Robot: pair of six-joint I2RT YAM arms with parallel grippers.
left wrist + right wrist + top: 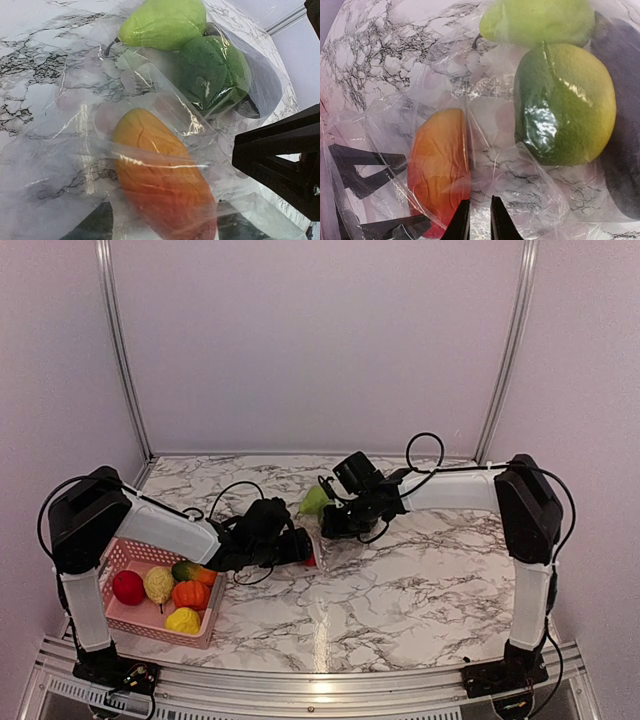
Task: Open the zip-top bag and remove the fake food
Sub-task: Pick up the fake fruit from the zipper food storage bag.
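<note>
The zip-top bag (pixel 60 150) lies mid-tabletop (pixel 430 580). The right pincer (pixel 479 221) is clenched on bag film. The left pincer (pixel 300 548) stands wide astride the orange piece (pixel 160 180); whether it grips cannot be told. Risk: the thin film slips free or tears under pull. Only the top view shows the basket (pixel 118 550).

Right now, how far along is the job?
Done: five fake food pieces in the pink basket. In hand: the left gripper straddles an orange-red piece inside the zip-top bag; the right gripper is at its film. Remaining: that piece, a green pear, a dark green piece, a purple one.
</note>
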